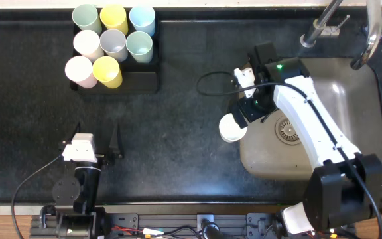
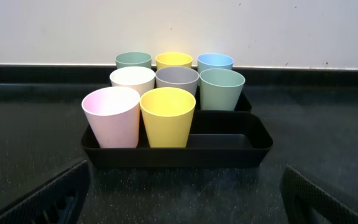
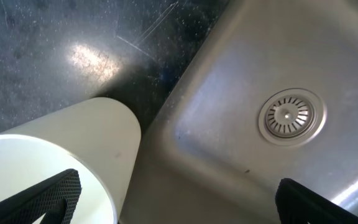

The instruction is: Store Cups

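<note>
The white cup (image 3: 98,143) sits on the table at the sink's (image 3: 328,56) left rim. The right pincer (image 3: 178,196) is spread astride its wall, likely to pinch it. Far left, the tray (image 2: 229,146) has its near-right slot free for it. The left pincer (image 2: 182,190) rests spread near the tray.

White shells over black joints on the right arm (image 1: 308,116); small green light (image 1: 279,66) near its wrist, thin black cable (image 1: 199,85) looped beside. Left arm (image 1: 81,176) mostly black, white block (image 1: 79,147) at the wrist, dark cable (image 1: 26,179) trailing from the wrist. Black fingers (image 2: 48,196), perhaps weave-textured.
</note>
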You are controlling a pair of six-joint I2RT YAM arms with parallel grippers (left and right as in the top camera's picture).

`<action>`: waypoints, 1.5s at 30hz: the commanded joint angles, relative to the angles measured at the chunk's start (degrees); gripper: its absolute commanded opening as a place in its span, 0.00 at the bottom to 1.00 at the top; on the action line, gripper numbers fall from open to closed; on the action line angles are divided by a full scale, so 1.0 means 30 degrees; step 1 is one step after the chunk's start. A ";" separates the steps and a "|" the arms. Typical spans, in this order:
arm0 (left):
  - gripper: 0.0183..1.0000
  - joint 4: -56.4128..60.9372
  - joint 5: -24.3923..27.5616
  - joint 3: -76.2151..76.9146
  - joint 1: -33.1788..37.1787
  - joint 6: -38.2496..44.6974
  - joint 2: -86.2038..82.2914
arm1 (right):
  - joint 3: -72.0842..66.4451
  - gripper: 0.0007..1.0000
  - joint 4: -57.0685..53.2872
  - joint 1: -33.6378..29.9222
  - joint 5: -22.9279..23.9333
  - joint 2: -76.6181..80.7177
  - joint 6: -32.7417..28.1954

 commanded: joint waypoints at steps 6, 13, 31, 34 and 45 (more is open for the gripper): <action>1.00 -0.0007 0.0109 -0.0073 0.0000 -0.0350 -0.0204 | 0.0532 1.00 -0.0138 -0.0102 -0.0372 0.0342 -0.0437; 1.00 -0.0007 0.0109 -0.0073 0.0000 -0.0357 -0.0204 | 0.0532 0.28 -0.0233 0.0015 -0.0656 0.0648 -0.0583; 1.00 -0.0007 0.0109 -0.0073 0.0000 -0.0350 -0.0204 | 0.4000 0.04 -0.1923 0.1013 -0.2492 0.0627 -0.0452; 1.00 -0.0007 0.0109 -0.0073 0.0000 -0.0350 -0.0204 | 0.7410 0.04 -0.2594 0.1421 -0.1617 0.0627 0.0619; 1.00 -0.0007 0.0109 -0.0073 0.0000 -0.0350 -0.0204 | 2.6287 0.04 -0.6557 0.5880 -0.1275 0.9165 0.1362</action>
